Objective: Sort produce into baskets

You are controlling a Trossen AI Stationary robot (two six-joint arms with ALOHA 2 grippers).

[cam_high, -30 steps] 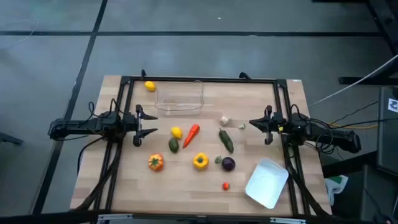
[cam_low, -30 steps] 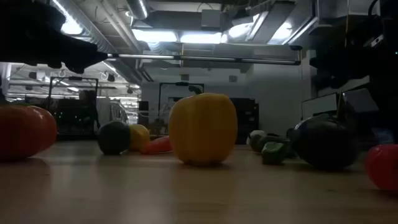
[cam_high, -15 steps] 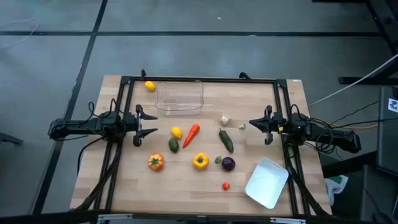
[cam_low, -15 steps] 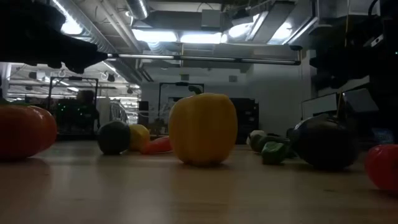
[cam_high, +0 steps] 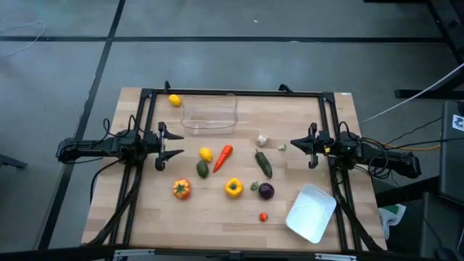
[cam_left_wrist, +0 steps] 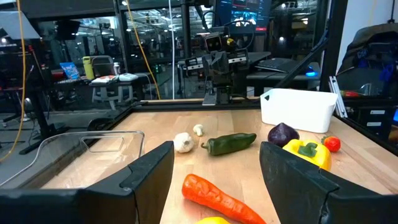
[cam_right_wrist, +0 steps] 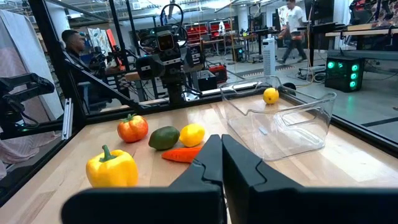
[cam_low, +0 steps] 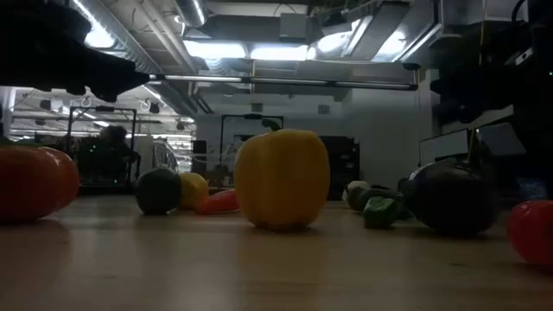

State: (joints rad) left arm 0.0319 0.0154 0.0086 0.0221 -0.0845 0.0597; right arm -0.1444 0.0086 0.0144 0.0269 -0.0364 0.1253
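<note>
Left gripper (cam_high: 172, 146), jaws parted and empty, waits at the table's left edge; right gripper (cam_high: 296, 146), jaws clenched on nothing, waits at the right edge. Between them, apart from both, lie the carrot (cam_high: 223, 156), lemon (cam_high: 206, 154) and yellow pepper (cam_high: 233, 188). Clear tub (cam_high: 209, 113) sits at the far edge, white tray (cam_high: 311, 212) at the near right corner.

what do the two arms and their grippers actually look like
Both arms are dark, slim and jointed, with black cables trailing along them. The left gripper and right gripper each end in two dark fingers; seen close from the wrists, the left fingers are broad, flat black plates, and the right fingers look just as matte and unmarked.
</note>
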